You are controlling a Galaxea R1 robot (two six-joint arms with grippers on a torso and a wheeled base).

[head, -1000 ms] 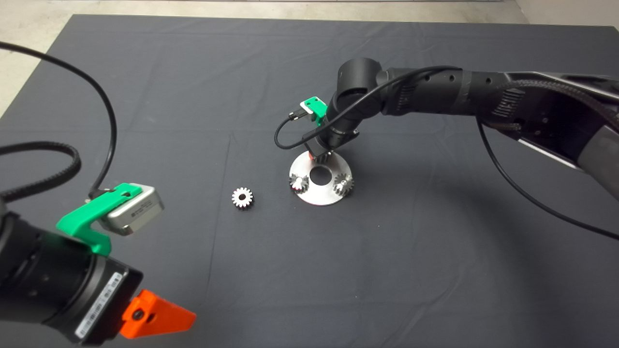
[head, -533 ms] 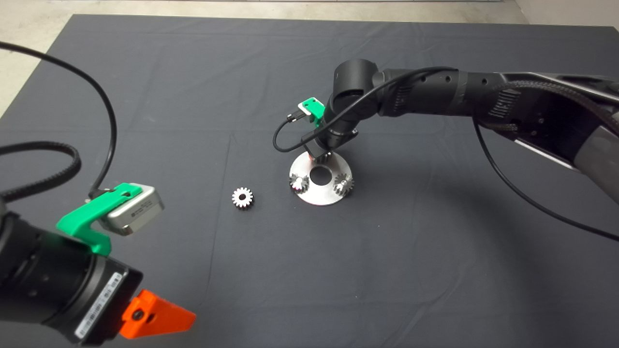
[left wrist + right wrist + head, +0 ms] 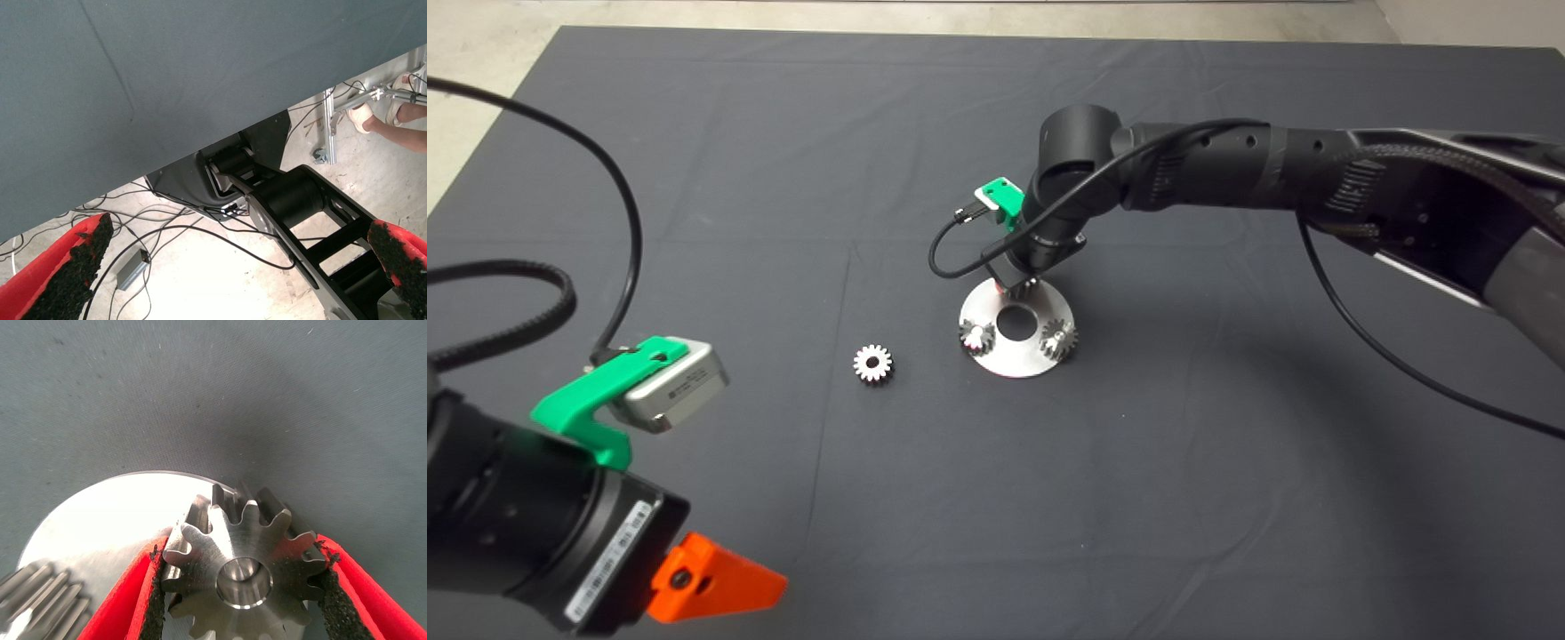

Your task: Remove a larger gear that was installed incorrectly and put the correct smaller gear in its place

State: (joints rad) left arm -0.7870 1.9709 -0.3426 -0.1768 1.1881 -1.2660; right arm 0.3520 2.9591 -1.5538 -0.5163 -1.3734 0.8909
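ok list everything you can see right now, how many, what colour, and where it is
mat: one, dark grey, covers the table
plate: one, silver disc with a centre hole, mid-mat
larger gear: one, steel, at the plate's far edge, between the right jaws
gears on plate: two, silver, at its near edge, left and right of the hole
smaller gear: one, bright silver, loose on the mat left of the plate
person's feet: pale shoes, on the floor beyond the mat, left wrist view
right gripper: red jaws, shut on the larger gear
left gripper: red jaws wide open, parked lower left
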